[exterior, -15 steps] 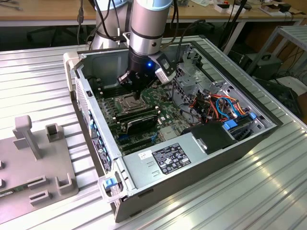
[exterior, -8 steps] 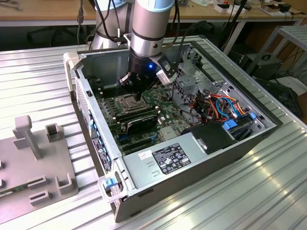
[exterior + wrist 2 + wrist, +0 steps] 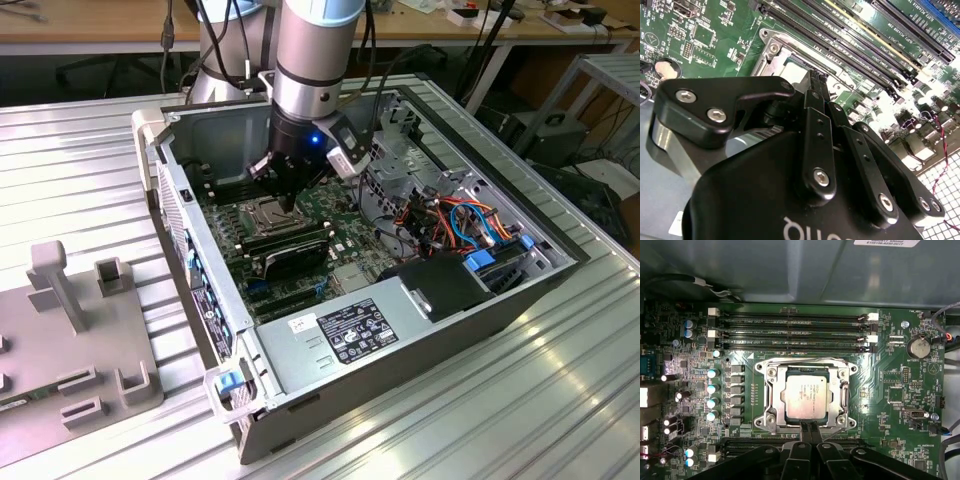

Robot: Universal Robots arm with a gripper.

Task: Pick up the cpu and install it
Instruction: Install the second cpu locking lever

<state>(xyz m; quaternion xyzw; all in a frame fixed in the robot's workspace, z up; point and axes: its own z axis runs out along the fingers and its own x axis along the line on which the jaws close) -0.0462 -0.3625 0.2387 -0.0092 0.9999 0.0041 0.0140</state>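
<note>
1 cpu [image 3: 806, 396] sits in 1 socket [image 3: 771, 402], gripper [image 3: 809, 429] closed beside.

Ribbed metal tabletop [image 3: 520, 400] up front – wooden bench [image 3: 100, 25] w/ cables behind.

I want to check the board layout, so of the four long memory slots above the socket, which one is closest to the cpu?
The slot directly bordering the socket frame in the first wrist view is closest to the cpu; the other three lie beyond it, toward the case wall.
</note>
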